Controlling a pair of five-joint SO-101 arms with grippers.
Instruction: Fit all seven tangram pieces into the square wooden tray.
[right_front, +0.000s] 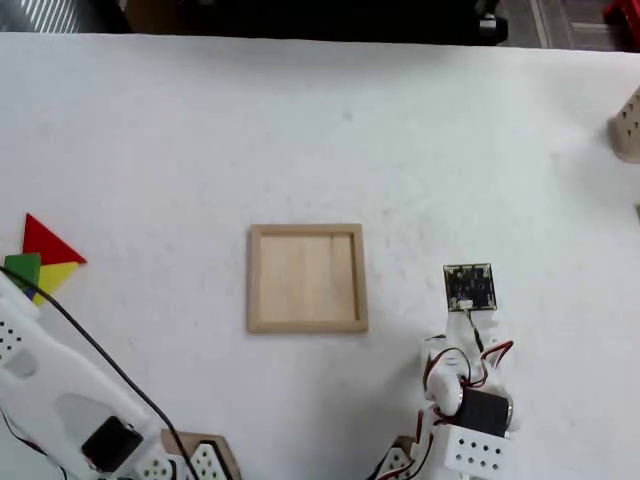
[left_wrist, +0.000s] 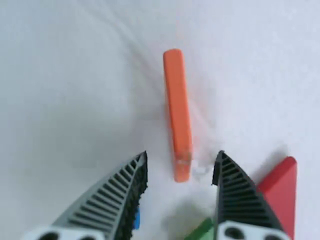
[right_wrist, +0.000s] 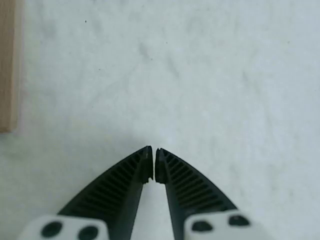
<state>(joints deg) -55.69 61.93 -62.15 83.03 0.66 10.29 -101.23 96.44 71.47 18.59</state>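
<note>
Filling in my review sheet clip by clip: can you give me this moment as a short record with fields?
wooden tray: no pieces in it
left hand: open, fingers either side of the near end of the orange piece, not touching it
right hand: shut on nothing, beside the tray
other pieces: red triangle, green piece and yellow piece bunched together on the left arm's side
pieces placed: none

No text, number, label or sign can be read in any of the views. Tiny marks are seen on the small circuit board (right_front: 469, 287) mounted on an arm (right_front: 465, 400) in the high view, but they are too small to be made out.
</note>
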